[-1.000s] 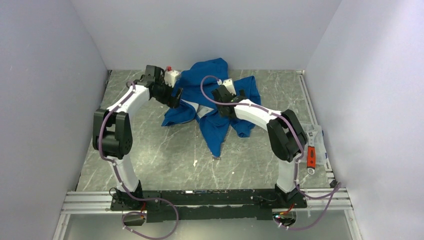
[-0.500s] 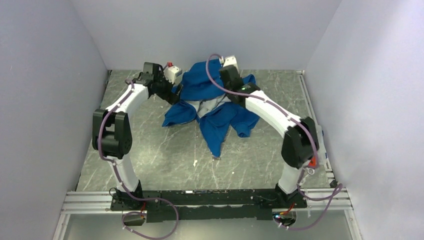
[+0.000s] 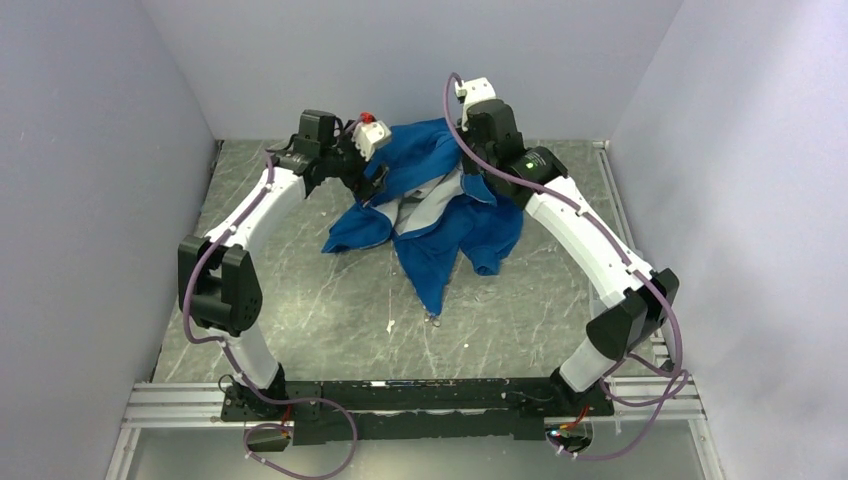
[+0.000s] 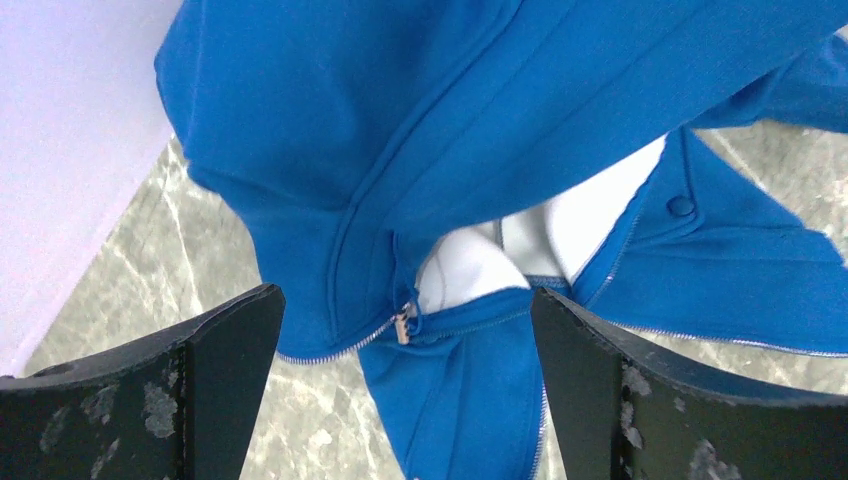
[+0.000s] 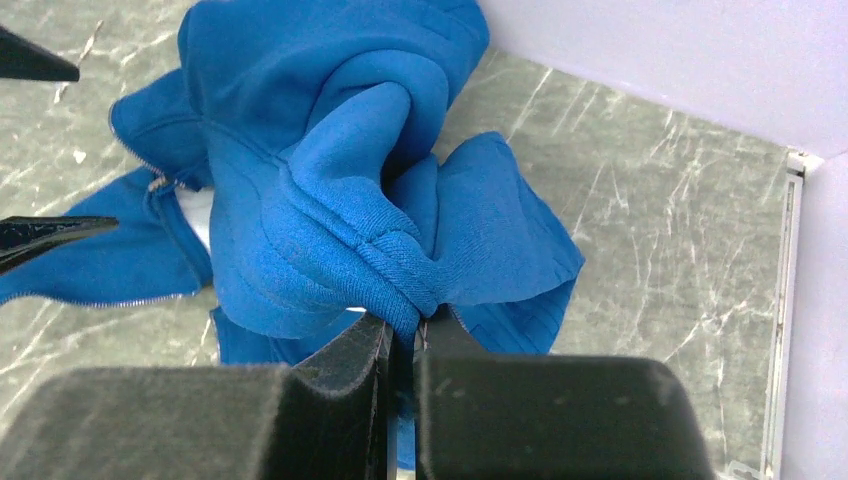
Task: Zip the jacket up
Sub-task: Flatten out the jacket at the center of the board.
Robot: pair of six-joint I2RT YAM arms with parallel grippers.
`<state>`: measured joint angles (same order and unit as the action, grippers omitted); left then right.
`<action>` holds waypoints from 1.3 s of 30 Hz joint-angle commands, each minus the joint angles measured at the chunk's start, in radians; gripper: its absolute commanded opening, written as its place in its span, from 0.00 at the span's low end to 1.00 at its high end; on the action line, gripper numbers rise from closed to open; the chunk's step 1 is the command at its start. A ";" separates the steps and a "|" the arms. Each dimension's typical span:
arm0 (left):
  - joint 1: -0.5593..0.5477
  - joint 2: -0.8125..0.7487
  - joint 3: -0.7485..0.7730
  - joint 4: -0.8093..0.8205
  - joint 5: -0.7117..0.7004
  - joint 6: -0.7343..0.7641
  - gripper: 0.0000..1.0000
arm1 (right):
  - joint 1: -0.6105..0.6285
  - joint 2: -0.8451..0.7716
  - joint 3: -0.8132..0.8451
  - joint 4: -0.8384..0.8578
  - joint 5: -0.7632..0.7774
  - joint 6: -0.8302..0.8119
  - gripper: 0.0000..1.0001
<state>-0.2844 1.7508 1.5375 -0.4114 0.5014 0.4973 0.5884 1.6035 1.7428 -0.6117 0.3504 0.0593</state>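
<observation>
The bright-blue jacket (image 3: 445, 215) lies crumpled at the back of the table, its front open and the pale lining (image 4: 560, 225) showing. My right gripper (image 5: 405, 335) is shut on a ribbed fold of the jacket (image 5: 330, 180) and holds that part up off the table near the back wall. My left gripper (image 4: 405, 335) hovers open just above the jacket (image 4: 400, 120), its fingers (image 4: 200, 380) wide apart on either side of the zipper slider (image 4: 403, 325). The slider sits at the bottom of the silvery zipper line. In the top view the left gripper (image 3: 375, 172) is at the jacket's left edge.
Grey marbled tabletop (image 3: 300, 290) enclosed by pale walls at the back and both sides. A metal rail (image 5: 785, 300) runs along the table's right edge. Small white scraps (image 3: 390, 325) lie in front of the jacket. The jacket's lower part (image 3: 430, 275) trails toward the arms.
My right gripper shut on the jacket and carried that part up and toward the back wall. My left gripper, still open, moved right over the zipper.
</observation>
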 commanded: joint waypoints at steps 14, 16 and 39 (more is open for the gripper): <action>-0.199 -0.061 0.241 0.009 0.073 0.086 0.99 | -0.003 0.030 0.377 -0.198 -0.327 0.013 0.00; -0.207 -0.051 0.280 0.013 0.078 0.054 0.99 | -0.001 0.027 0.410 -0.213 -0.412 0.018 0.00; 0.044 -0.103 0.327 0.011 0.045 -0.109 0.00 | -0.116 -0.203 -0.035 0.003 -0.254 0.142 1.00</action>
<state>-0.3073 1.7184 1.8198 -0.4805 0.5789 0.4419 0.5407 1.5566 1.8526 -0.7673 0.0662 0.1295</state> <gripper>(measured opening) 0.034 0.993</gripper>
